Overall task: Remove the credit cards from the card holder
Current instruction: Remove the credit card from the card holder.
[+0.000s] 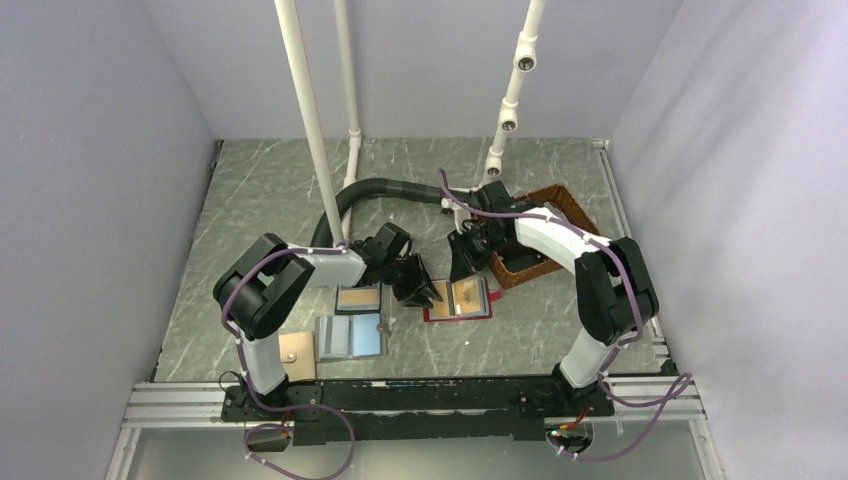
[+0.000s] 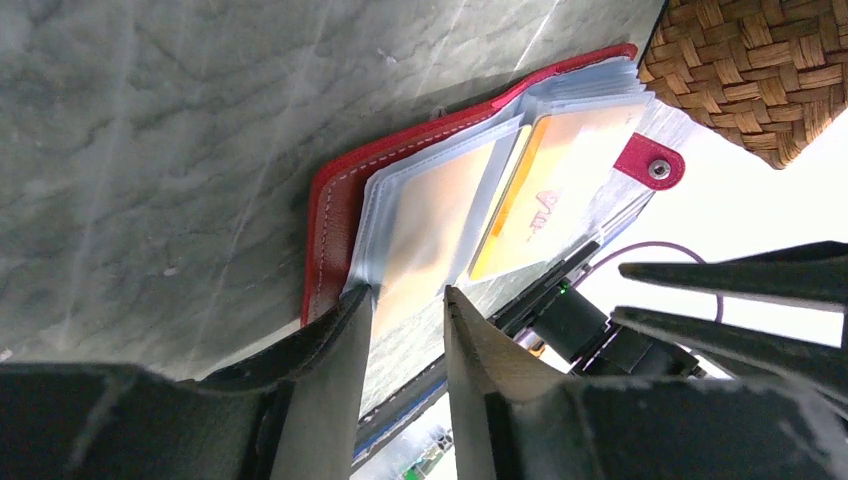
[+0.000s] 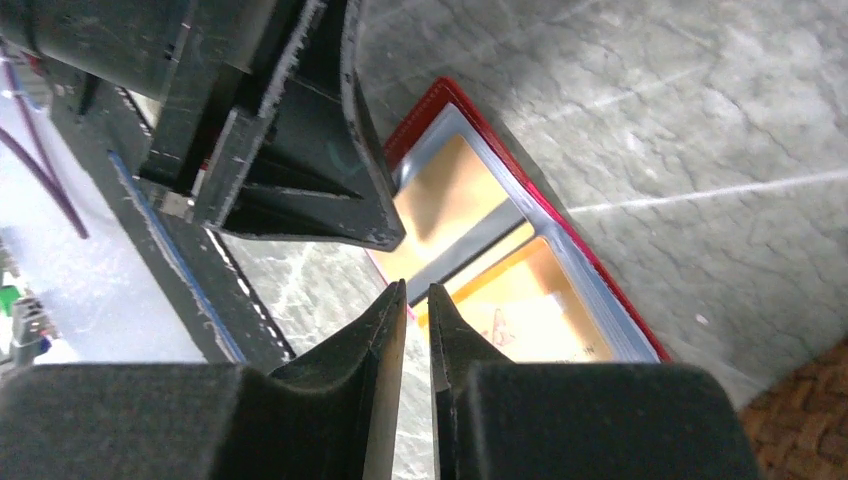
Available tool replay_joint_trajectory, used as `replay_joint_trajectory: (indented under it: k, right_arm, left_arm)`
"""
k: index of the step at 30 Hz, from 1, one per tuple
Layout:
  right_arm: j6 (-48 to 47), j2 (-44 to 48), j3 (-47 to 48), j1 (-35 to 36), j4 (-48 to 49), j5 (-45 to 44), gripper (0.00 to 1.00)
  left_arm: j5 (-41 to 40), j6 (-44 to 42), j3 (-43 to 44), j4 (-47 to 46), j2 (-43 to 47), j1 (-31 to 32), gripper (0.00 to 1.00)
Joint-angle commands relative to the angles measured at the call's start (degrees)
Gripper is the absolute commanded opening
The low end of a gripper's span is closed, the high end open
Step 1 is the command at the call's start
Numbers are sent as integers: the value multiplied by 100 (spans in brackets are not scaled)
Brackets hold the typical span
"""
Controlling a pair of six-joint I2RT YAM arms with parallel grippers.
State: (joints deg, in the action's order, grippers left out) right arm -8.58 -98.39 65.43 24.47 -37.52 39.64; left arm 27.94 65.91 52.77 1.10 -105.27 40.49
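step: early days by the look of it. The card holder (image 2: 335, 215) is spread open, and no card is seen lying loose outside it.
holder spot: it's laid flat near the middle of the desk (image 1: 270, 200), just in front of the wicker basket (image 1: 522, 272). A black wallet with a tan panel (image 1: 358, 299) and a pale blue wallet (image 1: 350, 337) are parked off to its left.
credit cards (image 2: 520, 210): a tan-orange one is tucked in the clear sleeve by the red snap tab. A second tan one is seen in the sleeve beside it. Both look fully seated, though glare hides some of it.
left claw (image 2: 408, 298): it's set at the holder's left edge with the jaws partway apart. The rim of a clear sleeve sits between the two fingers. No pinch can be made out, so it's counted as released.
right claw (image 3: 415, 292): it's hung just over the holder's far edge. The fingers are only a sliver apart with nothing seen between them, so it's released too, just barely.
next move (a guess): the holder probably needs to be pinned down by one claw. The bare edge of a card, not the plastic, then has to be nipped by the other and slid out along the sleeve's opening.
watch out: thin card plus slick plastic, so the sleeve could easily be grabbed instead. The whole holder could also get dragged along if it isn't held.
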Motion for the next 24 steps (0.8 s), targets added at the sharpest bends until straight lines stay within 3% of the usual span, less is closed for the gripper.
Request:
replay_joint_trajectory:
  k: [1, 6, 16, 24]
  right_arm:
    - [-303, 145, -276, -4, 14, -726, 17]
    - [-172, 101, -430, -4, 154, -1277, 16]
    - [-105, -288, -391, 23, 135, -1346, 15]
    - [-92, -441, -500, 27, 165, -1368, 13]
  left_arm:
    - [-587, -195, -55, -60, 80, 81, 40]
    - [-518, -39, -240, -505, 103, 86, 41]
    - [-715, 50, -175, -121, 150, 98, 46]
    - [-472, 88, -193, -369, 19, 97, 48]
